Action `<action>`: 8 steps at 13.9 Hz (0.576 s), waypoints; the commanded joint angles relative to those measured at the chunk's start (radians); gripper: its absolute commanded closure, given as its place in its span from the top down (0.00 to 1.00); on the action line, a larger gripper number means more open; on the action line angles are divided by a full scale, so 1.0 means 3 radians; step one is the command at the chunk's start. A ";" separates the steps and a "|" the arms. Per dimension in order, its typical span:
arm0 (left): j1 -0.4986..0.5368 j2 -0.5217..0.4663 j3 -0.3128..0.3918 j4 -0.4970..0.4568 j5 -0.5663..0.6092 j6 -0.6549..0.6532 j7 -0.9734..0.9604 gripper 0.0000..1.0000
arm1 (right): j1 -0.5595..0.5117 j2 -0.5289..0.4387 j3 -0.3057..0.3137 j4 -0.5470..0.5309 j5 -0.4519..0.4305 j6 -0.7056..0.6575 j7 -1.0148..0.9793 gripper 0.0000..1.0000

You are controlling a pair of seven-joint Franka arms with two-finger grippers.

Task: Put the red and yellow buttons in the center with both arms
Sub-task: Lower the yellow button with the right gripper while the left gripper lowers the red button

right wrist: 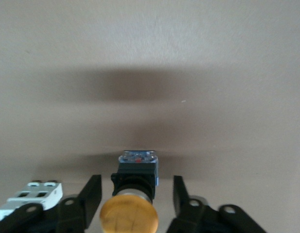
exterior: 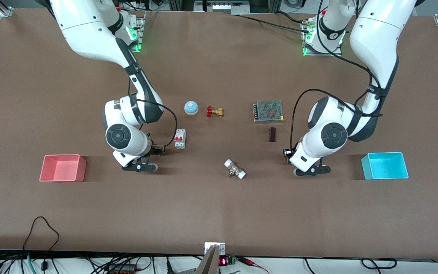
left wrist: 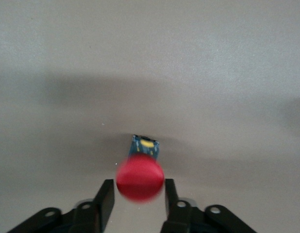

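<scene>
The red button [left wrist: 140, 178] stands on the brown tabletop [left wrist: 150, 58], red cap up, its black and blue body partly hidden by the cap. My left gripper [left wrist: 139, 184] is open, low over the table, with its fingers [left wrist: 106, 199] close on either side of the cap and thin gaps showing. The yellow button [right wrist: 129, 216] sits between the fingers [right wrist: 94, 194] of my open right gripper [right wrist: 136, 178], clear of both. In the front view both buttons are hidden under the left gripper [exterior: 312, 172] and the right gripper [exterior: 140, 167].
A white circuit breaker [exterior: 180, 139] lies beside the right gripper and also shows in the right wrist view [right wrist: 30, 196]. Mid-table lie a blue dome [exterior: 191, 107], brass valve [exterior: 214, 112], power supply [exterior: 268, 111], dark block [exterior: 272, 134] and white-ended fitting [exterior: 235, 169]. Pink bin [exterior: 63, 168], cyan bin [exterior: 384, 166].
</scene>
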 commanded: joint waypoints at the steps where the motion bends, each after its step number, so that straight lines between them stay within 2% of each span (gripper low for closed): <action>1: 0.0027 -0.0110 0.0009 0.0032 0.0027 -0.0031 -0.0028 0.70 | 0.0007 -0.0298 -0.0010 -0.0037 0.0054 -0.0104 0.0230 1.00; 3: 0.0098 -0.0253 0.0014 0.0032 0.0027 -0.0046 0.0002 0.84 | 0.0007 -0.0537 -0.0021 -0.0032 0.0048 -0.0196 0.0282 1.00; 8: 0.0288 -0.0606 0.0014 0.0042 0.0037 -0.0440 0.0252 0.94 | -0.0131 -0.1085 -0.0067 0.0162 -0.0018 -0.0880 0.0226 1.00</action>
